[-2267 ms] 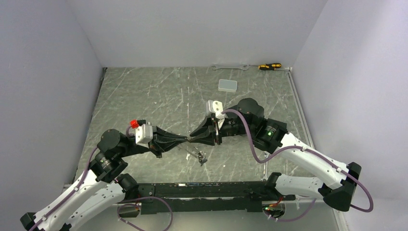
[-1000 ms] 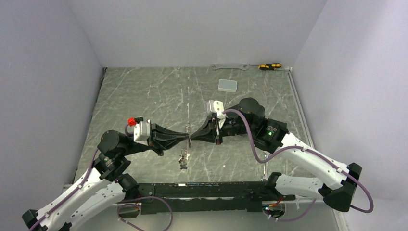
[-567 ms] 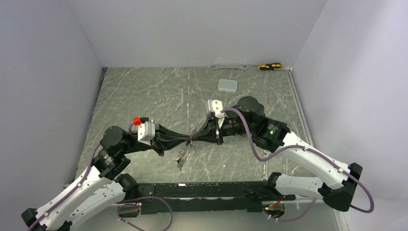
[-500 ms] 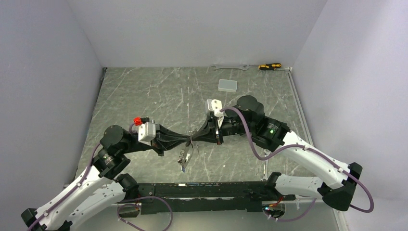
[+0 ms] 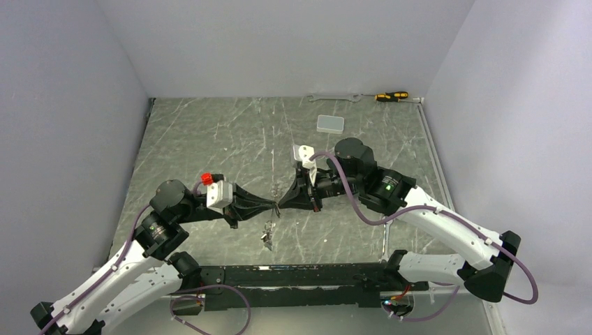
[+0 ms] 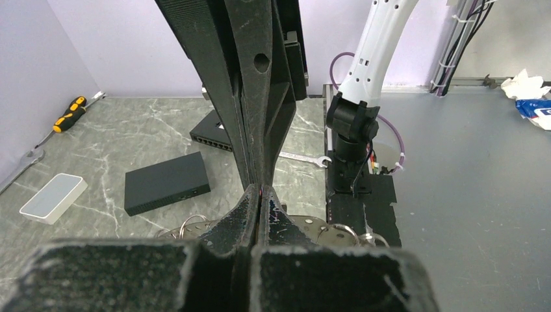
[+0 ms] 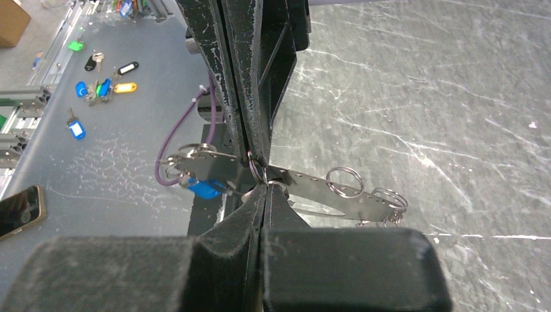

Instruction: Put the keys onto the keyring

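Top external, right gripper (image 5: pixel 281 206) turned slightly, keys (image 5: pixel 267 237) dangling more vertically below

White shells over black joints clothe the left arm (image 5: pixel 115 283) and right arm (image 5: pixel 447 227), purple cables (image 5: pixel 352 208) looping along them. The left tool (image 5: pixel 274 207) and right tool (image 5: pixel 281 204) are scuffed black wedges.

No text, label, brand or number can be read in any view.

Spanner (image 5: pixel 335 97), screwdriver (image 5: pixel 391 95), pale box (image 5: pixel 330 124)
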`<state>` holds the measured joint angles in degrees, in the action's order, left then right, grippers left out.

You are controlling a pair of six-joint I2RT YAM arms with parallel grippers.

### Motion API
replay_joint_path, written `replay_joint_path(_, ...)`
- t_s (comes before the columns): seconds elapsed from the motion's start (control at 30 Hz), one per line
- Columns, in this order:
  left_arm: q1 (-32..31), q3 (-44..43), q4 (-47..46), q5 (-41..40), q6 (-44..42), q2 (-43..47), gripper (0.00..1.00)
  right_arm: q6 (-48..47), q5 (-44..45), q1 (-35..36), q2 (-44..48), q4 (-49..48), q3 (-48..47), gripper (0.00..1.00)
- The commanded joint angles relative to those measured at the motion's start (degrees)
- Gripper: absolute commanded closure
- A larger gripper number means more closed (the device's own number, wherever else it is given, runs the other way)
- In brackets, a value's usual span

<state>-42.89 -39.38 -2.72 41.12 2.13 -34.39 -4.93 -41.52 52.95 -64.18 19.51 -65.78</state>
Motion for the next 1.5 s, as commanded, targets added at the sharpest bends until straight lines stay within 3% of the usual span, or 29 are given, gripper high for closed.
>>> replay_joint_path(0.0, -0.2, -1.9, -0.1, 0.9, -1.4, 1.1, 1.00, 1.5, -1.9, 0.0, -0.3, -2.5, -4.1, 1.00)
replay_joint_path(0.4, -0.1, -2.2, 1.2, 1.8, -4.7, 1.7, 1.00, 2.2, -7.4, 0.0, -5.4, 6.2, -9.0, 1.00)
replay_joint_path(1.3, -0.1, -5.2, 14.0, 2.8, -13.1, 2.1, 1.00, 6.9, -9.3, -0.1, -10.4, 12.6, -15.2, 1.00)
replay_joint_path(1.47, -0.2, -4.9, 15.1, -0.6, -13.6, 3.4, 0.77, 6.9, -9.7, -0.1, -10.4, 13.0, -15.0, 1.00)
